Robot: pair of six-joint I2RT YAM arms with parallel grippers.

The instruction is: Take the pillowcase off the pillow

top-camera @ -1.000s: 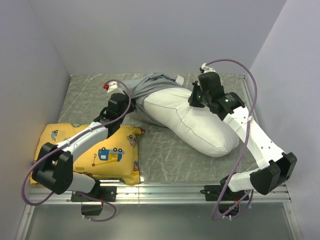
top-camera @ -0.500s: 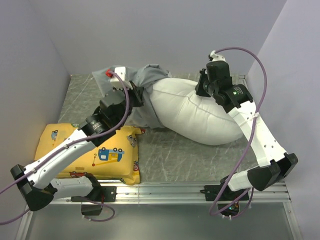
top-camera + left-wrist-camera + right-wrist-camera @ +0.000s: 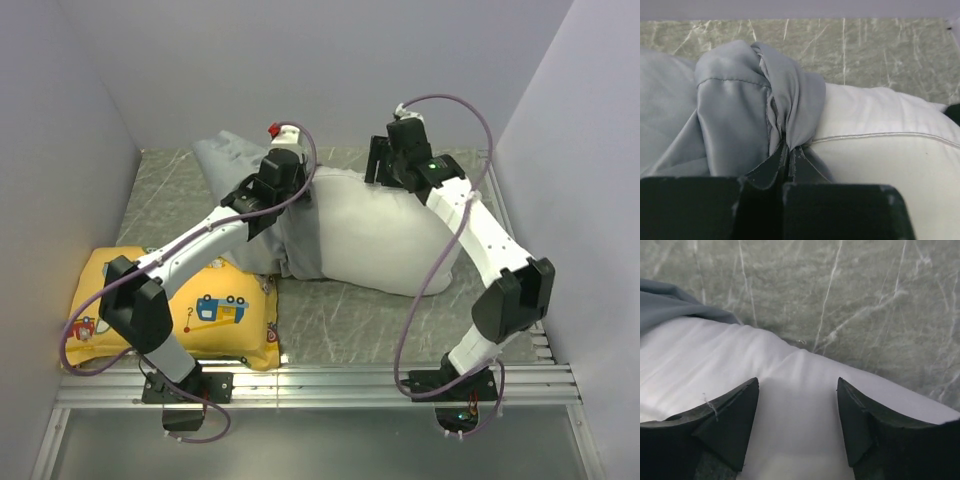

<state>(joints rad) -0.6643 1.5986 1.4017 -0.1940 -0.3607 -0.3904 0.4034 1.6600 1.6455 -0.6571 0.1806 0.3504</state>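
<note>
Since a second ago the pillow (image 3: 380, 235) has slid left toward mid-table, and the left arm has shifted slightly right and back at the pillow's left end. The pillow's plump and white, lying across the back middle of the table (image 3: 340, 310). The pillowcase (image 3: 232, 160), grey and wrinkly, is bunched over that left end and trails to the back left. The yellow cushion (image 3: 215, 310) sits front left. The left gripper (image 3: 789, 152) is pinched tight on a grey fold. The right gripper (image 3: 797, 385), clamped before, now gapes wide over the pillow's white back edge, holding nothing.

White arm links (image 3: 195, 243) with black joints, purple cables (image 3: 445, 97), black wedge-shaped tool fingers (image 3: 730, 425).
</note>
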